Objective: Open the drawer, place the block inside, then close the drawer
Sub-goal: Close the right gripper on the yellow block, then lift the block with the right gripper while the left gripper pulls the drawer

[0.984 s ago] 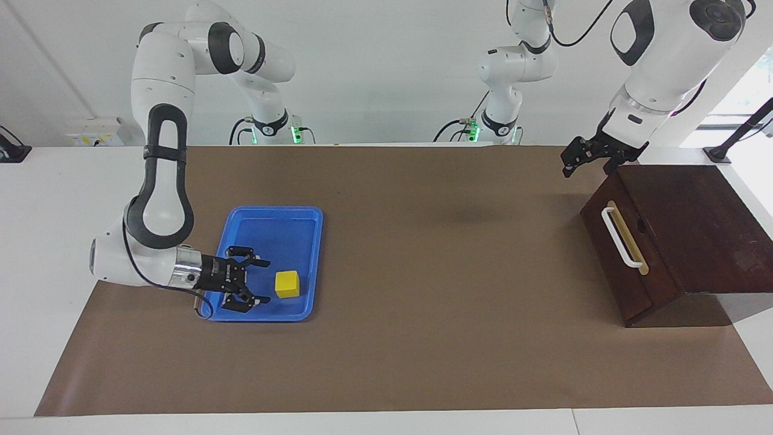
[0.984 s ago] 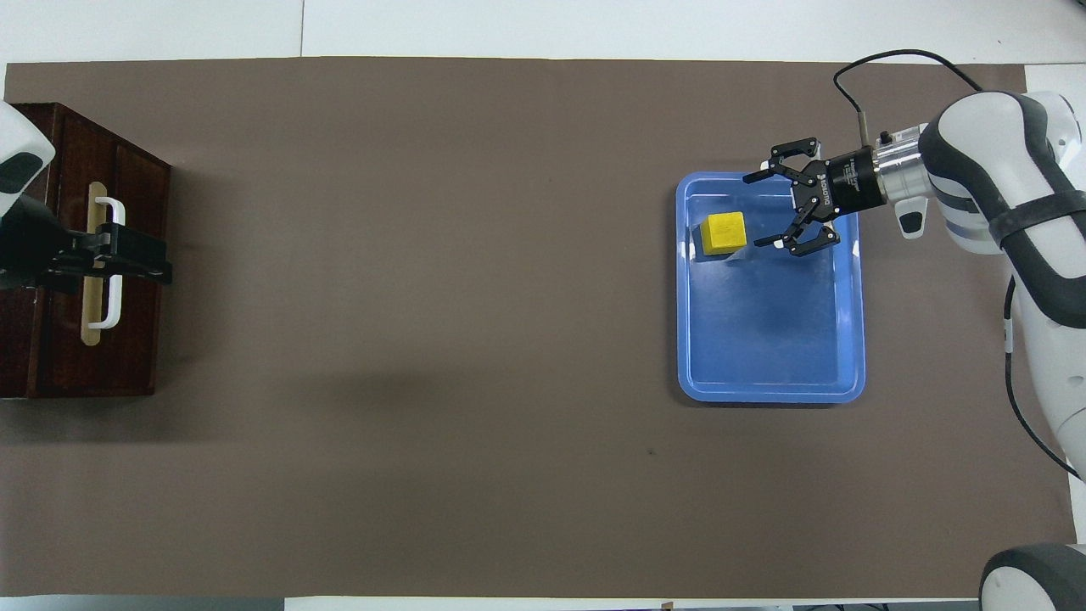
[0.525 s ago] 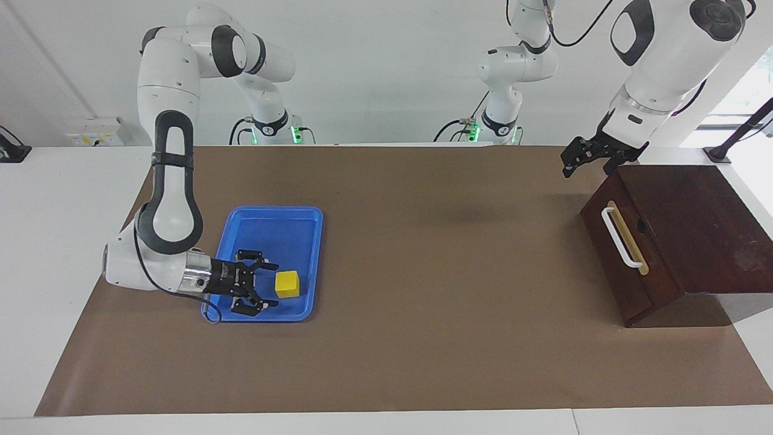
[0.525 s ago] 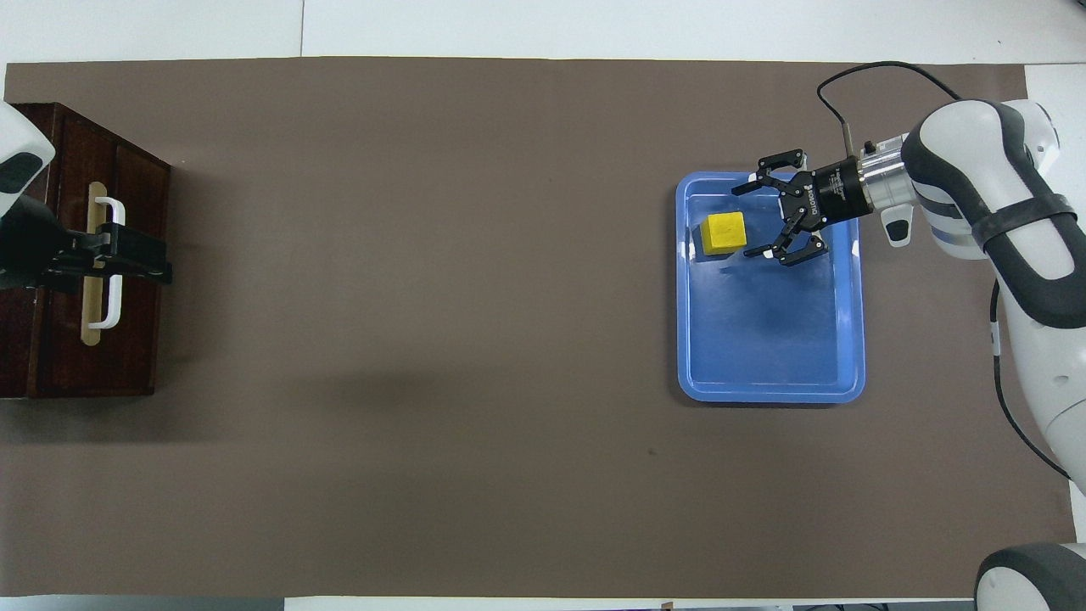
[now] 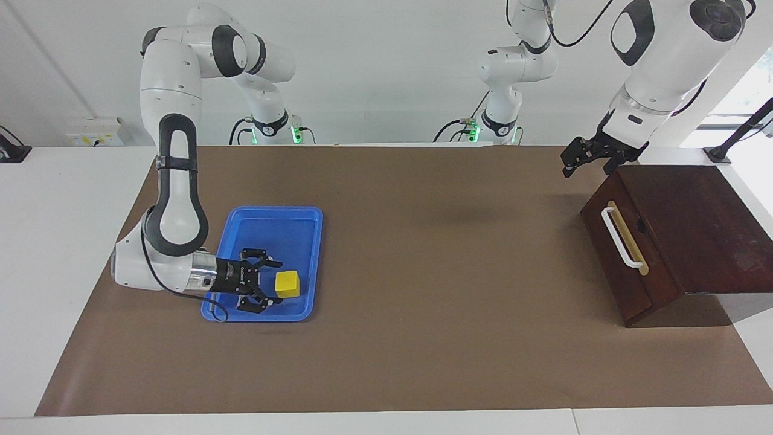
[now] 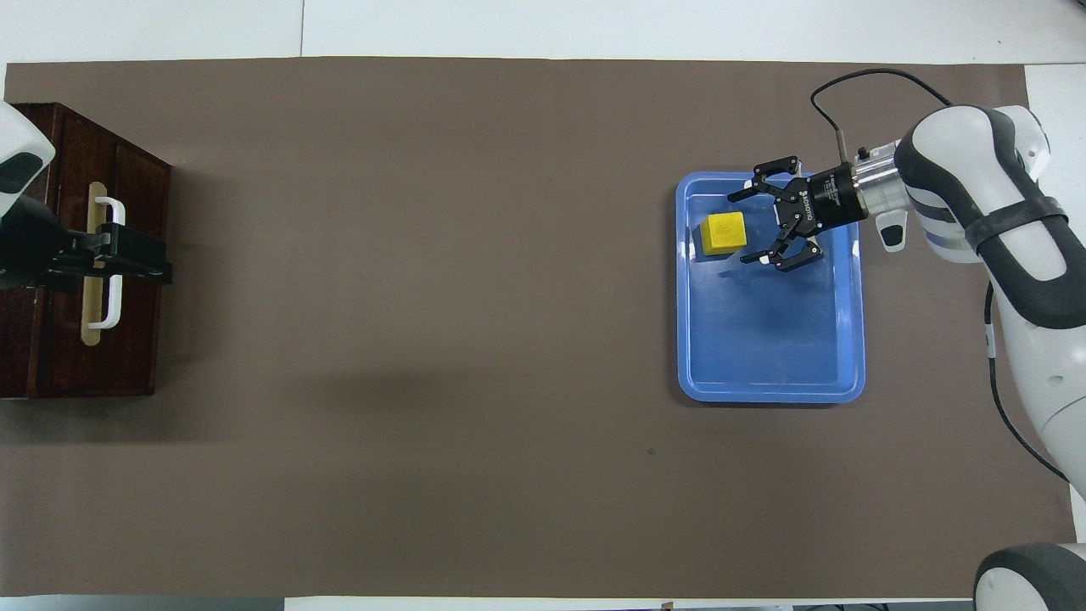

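Observation:
The yellow block lies in the blue tray, in the part farther from the robots. My right gripper lies low and level in the tray, open, with its fingertips reaching the block's two sides from the right arm's end. The drawer is shut in its dark wood cabinet; its white handle faces the table's middle. My left gripper hangs open in the air over the cabinet's front edge, apart from the handle.
The dark wood cabinet stands at the left arm's end of the table. A brown mat covers the table between the tray and the cabinet.
My right gripper has slid across the tray toward the block, and its open fingers now reach the block's sides. The left arm and the drawer have not moved.

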